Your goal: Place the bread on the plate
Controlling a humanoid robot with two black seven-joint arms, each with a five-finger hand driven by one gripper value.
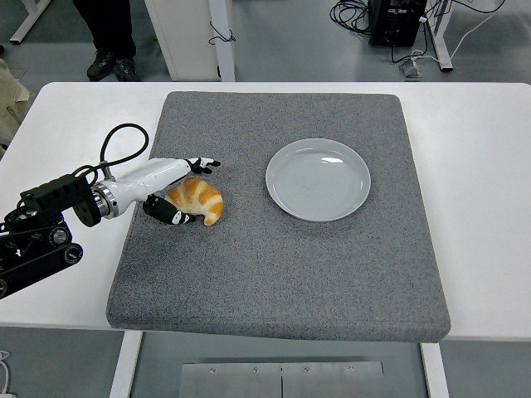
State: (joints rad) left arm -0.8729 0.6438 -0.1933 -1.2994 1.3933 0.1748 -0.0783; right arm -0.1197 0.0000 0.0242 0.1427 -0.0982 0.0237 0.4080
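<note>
A golden croissant (197, 199) lies on the grey mat (274, 265), left of centre. My left hand (184, 189) is at its left side, fingers (202, 164) stretched over the croissant's far side and thumb (174, 217) curled along its near side. The hand brackets the bread, which still rests on the mat. A round pale grey plate (318, 179) sits bare on the mat to the right of the bread. My right arm does not show.
The white table (481, 166) extends around the mat on both sides. A black cable (123, 139) loops above my left forearm. A person's legs (112, 37) stand beyond the table's far left corner, next to a white cabinet (187, 33).
</note>
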